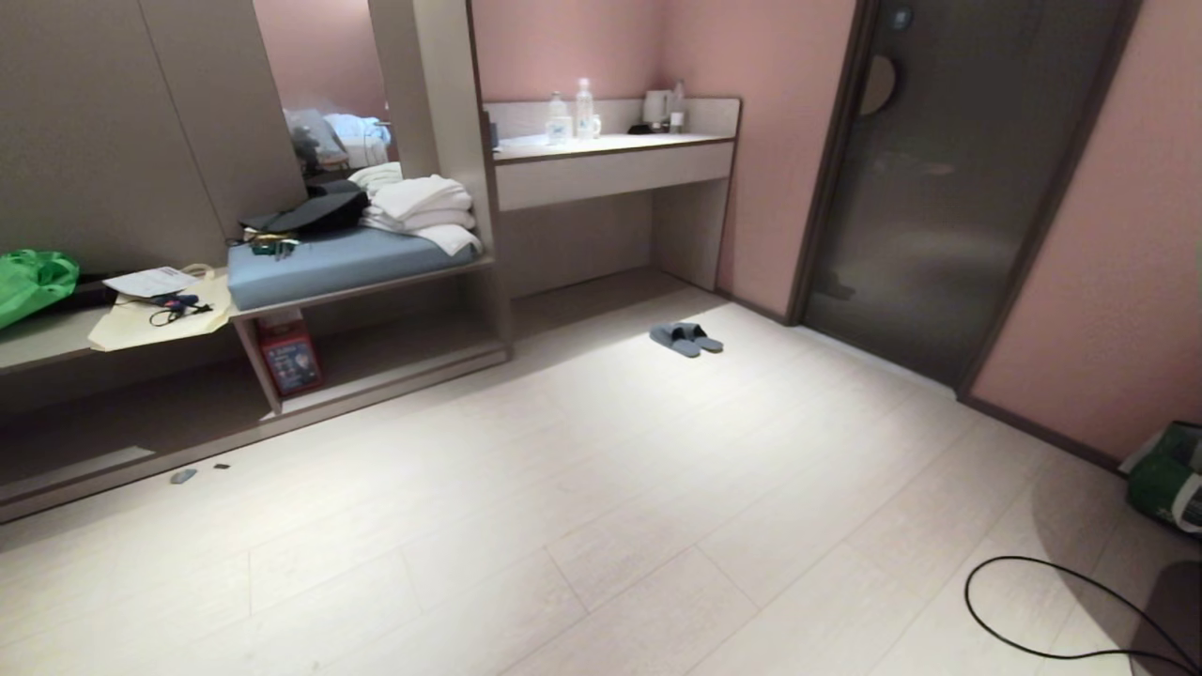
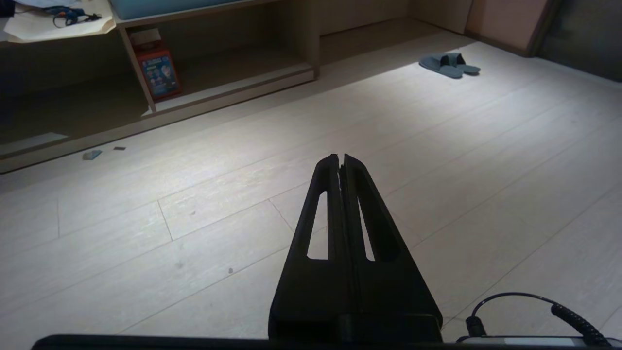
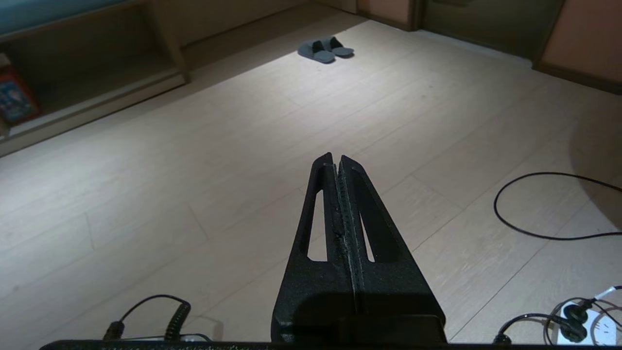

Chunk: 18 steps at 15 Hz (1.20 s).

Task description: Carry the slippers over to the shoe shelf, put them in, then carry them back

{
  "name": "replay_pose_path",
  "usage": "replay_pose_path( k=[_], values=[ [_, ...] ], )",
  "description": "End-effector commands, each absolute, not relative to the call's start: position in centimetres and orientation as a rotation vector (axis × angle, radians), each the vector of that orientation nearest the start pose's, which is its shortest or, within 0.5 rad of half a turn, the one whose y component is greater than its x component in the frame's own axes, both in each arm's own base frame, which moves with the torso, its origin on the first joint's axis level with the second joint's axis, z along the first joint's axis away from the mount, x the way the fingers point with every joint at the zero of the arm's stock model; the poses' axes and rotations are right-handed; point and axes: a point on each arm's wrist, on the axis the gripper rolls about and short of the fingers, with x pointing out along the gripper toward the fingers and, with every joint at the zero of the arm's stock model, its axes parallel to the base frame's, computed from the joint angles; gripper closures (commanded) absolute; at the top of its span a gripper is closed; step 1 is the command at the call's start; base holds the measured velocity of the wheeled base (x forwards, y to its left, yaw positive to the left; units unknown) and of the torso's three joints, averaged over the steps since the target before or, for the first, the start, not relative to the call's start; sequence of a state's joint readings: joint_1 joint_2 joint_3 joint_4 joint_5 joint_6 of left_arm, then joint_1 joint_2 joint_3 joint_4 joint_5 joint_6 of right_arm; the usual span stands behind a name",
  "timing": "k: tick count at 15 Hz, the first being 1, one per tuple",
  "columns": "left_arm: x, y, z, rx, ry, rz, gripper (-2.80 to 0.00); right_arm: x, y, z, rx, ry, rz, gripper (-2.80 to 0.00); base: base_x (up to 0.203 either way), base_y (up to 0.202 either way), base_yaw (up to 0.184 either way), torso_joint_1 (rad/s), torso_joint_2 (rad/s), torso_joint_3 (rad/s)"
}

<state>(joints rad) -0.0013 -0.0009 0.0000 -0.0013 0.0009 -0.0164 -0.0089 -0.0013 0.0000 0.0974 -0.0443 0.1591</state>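
Nearest, both grippers, left [image 2: 340, 158] and right [image 3: 336, 158], low over bare floor [image 1: 601, 526], jaws pressed together, holding nothing. Farther off, slippers [image 1: 685, 338] side by side before desk [image 1: 610, 155]; shelf [image 1: 394, 352] well apart, leftward.

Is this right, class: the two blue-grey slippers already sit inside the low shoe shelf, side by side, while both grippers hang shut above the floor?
Not quite. The slippers lie side by side on the open floor in front of the desk alcove, not in the shoe shelf; the head view shows this. The rest holds: the left gripper and right gripper are shut above the floor.
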Motion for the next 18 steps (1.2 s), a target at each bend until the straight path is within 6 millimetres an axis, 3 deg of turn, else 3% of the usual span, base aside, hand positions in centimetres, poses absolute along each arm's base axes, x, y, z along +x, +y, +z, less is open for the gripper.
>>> replay_pose_path(
  k=[1,18],
  values=[
    [-2.29,0.01,7.56,-0.016,-0.003,0.0,0.0,-2.33,-0.08,6.5,0.158,0.094,-0.061,0.0,0.0,0.0,0.0,0.0,0.0,0.0],
    [-2.29,0.0,7.58,-0.017,-0.005,-0.002,0.0,-2.33,-0.08,6.5,0.164,0.094,-0.061,0.0,0.0,0.0,0.0,0.0,0.0,0.0]
  ],
)
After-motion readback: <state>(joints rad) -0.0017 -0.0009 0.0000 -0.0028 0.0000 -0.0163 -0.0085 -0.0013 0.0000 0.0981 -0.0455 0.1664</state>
